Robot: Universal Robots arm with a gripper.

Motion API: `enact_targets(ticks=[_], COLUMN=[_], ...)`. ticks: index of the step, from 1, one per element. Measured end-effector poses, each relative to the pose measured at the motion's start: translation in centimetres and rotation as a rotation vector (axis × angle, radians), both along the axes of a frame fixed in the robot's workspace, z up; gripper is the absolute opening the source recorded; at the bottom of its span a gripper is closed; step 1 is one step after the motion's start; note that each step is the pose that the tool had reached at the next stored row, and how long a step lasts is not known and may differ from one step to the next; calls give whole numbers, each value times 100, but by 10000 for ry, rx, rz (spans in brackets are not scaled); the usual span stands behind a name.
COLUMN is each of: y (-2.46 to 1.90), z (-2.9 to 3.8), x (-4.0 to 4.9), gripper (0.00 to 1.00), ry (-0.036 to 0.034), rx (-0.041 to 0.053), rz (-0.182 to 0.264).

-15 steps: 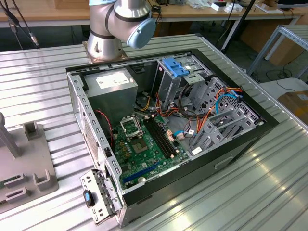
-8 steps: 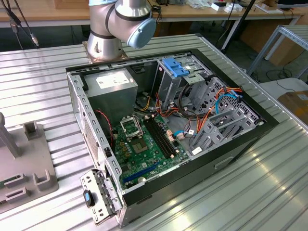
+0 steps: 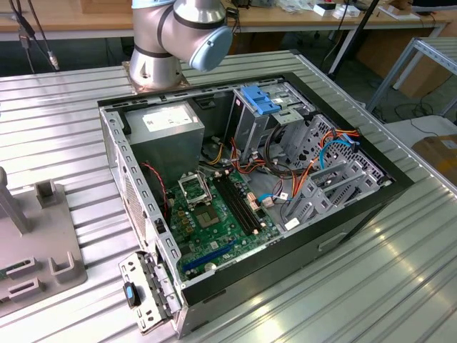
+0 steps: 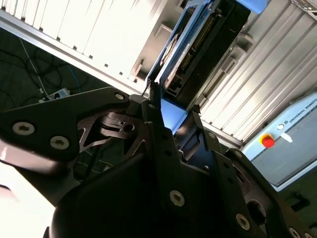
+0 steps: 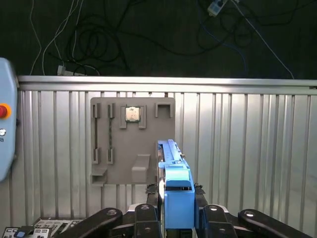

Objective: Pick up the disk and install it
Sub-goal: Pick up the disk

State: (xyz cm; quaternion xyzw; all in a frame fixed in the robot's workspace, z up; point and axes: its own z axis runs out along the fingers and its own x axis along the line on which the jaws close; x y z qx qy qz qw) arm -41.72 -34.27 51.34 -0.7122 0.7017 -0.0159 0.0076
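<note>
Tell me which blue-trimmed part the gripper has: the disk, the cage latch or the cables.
The disk, its blue tab end-on in the gripper in the first wrist view. The cage latch and blue cables sit in the case.

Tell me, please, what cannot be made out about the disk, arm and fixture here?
- The disk: edge-on in the first wrist view, flat faces unseen; the gripper covers its sides.
- The arm: cut off by the exterior view's top edge.
- The grey fixture: cut off by the exterior view's left edge.

table: ribbed metal top, glare at front | behind: wooden workbenches | floor: dark | light: bright, even
</note>
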Motion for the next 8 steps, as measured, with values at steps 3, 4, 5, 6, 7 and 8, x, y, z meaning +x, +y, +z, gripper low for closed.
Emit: enact_targets(ticks=[3,4,5,6,7,8], y=[9,13,18,24,29,33], z=[0,1,1,1,1,1], x=[137,193,259,325,371,403], gripper=[37,37,37,37,37,37], ry=[1,2,1,1,2,1], rx=[0,-1,0,0,-1,-1], rz=[3,4,4,5,6,6])
